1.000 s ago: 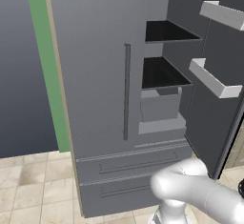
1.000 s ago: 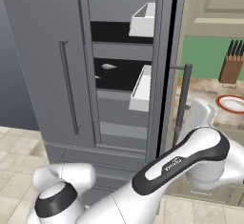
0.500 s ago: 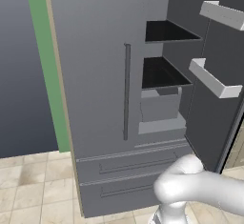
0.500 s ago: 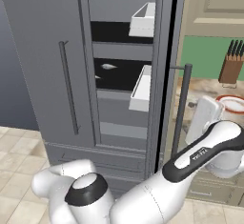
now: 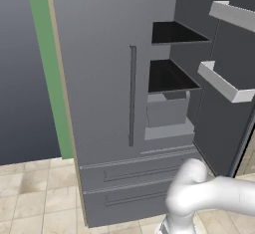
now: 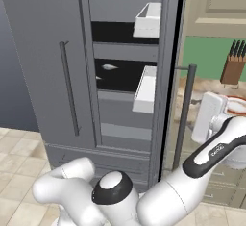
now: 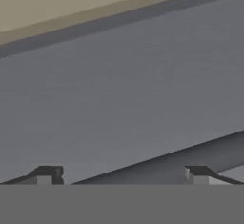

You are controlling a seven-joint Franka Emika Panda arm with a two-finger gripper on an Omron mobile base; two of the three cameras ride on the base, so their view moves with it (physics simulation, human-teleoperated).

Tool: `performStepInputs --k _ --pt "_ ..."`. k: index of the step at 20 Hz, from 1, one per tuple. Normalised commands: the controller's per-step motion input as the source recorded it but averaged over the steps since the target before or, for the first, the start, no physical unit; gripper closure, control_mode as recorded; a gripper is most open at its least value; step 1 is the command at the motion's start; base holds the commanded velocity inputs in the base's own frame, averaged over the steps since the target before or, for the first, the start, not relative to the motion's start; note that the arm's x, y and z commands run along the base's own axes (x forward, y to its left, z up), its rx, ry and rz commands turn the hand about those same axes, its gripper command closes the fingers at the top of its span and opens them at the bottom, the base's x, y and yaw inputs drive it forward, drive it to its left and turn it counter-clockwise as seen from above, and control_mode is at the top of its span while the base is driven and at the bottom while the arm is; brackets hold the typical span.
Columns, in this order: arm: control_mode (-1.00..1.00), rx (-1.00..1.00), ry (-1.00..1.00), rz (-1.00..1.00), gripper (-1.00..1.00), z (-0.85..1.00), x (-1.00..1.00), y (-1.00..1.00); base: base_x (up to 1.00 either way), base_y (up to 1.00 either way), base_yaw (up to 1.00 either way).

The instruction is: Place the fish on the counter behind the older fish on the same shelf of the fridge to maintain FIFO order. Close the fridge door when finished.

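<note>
The fridge [image 5: 104, 103] stands with its left door shut and its right door swung open. In the left base view the open door's white bins [image 5: 225, 81] jut out at about 3 o'clock, and two black shelves sit in the cavity beside them. From the right base view a small pale fish [image 6: 110, 67] lies on the middle shelf [image 6: 120, 76], toward its back at about 11 o'clock from the nearest door bin [image 6: 144, 89]. A second pale fish shows at the shelf's left edge.

The white arm [image 6: 202, 157] reaches past the open door toward the surface [image 6: 199, 86] at 3 o'clock, where a knife block [image 6: 234, 66] stands against the green wall and a red-rimmed plate [image 6: 236, 104] sits beside the arm's hand. The fish from the surface is already on the fridge shelf.

In the hand view the gripper [image 7: 124, 175] has its two dark fingertips [image 7: 47, 174] spread wide with nothing between them, facing a grey panel with a tan band above it.
</note>
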Motion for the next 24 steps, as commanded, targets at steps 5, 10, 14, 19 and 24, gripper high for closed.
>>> performStepInputs --k 5,10,14,19,24 --pt "-1.0 -0.06 0.0 0.19 -1.0 0.0 0.0 0.94 0.0 0.0 0.0" --pt "-1.0 -0.09 0.0 0.11 -1.0 0.0 0.0 1.0 0.0 0.0 0.0" --pt "-1.0 -0.1 0.0 0.1 -1.0 0.06 0.0 1.0 0.0 0.0 0.0" --pt "-1.0 -0.08 0.0 0.09 -1.0 0.01 0.03 1.0 0.0 0.0 0.0" --pt "-1.0 -0.07 0.01 0.06 -1.0 0.01 0.15 1.0 0.0 0.0 0.0"
